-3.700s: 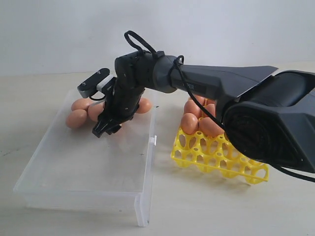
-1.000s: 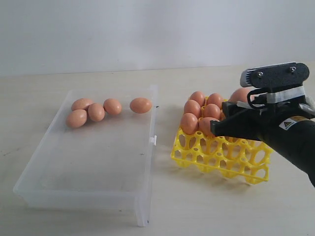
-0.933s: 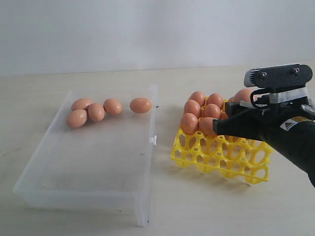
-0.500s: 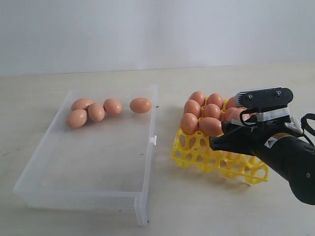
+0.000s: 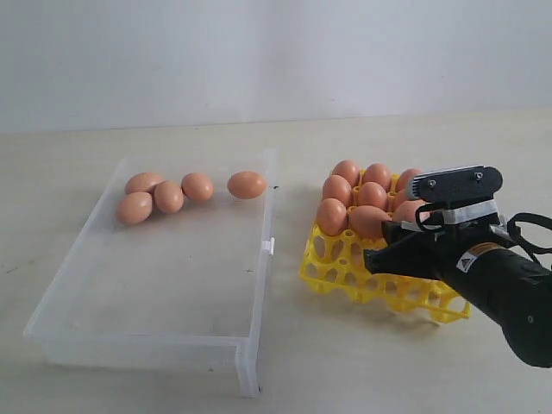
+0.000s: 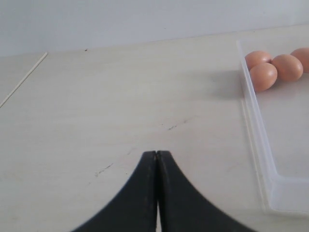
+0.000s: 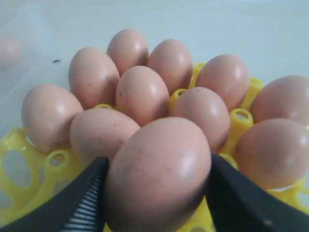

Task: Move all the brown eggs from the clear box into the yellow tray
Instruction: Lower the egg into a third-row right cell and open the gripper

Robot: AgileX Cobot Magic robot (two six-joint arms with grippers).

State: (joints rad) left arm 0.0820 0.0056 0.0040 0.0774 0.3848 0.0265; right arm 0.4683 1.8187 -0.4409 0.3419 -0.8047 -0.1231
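As the right gripper (image 7: 159, 205), pinching an egg (image 7: 159, 164), has dropped toward the tray's (image 5: 343, 278) front edge, release looks imminent, leaving five eggs (image 5: 169, 197) in the box (image 5: 172, 293).

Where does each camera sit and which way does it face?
Exterior: off the arms, facing the table, clear box left, yellow tray right; right gripper shows.
Left wrist: low over the table, facing the box's eggs; shut left gripper shows.
Right wrist: close over the tray; fingers clamp a brown egg.
Shared: exterior and left wrist see the box's eggs.
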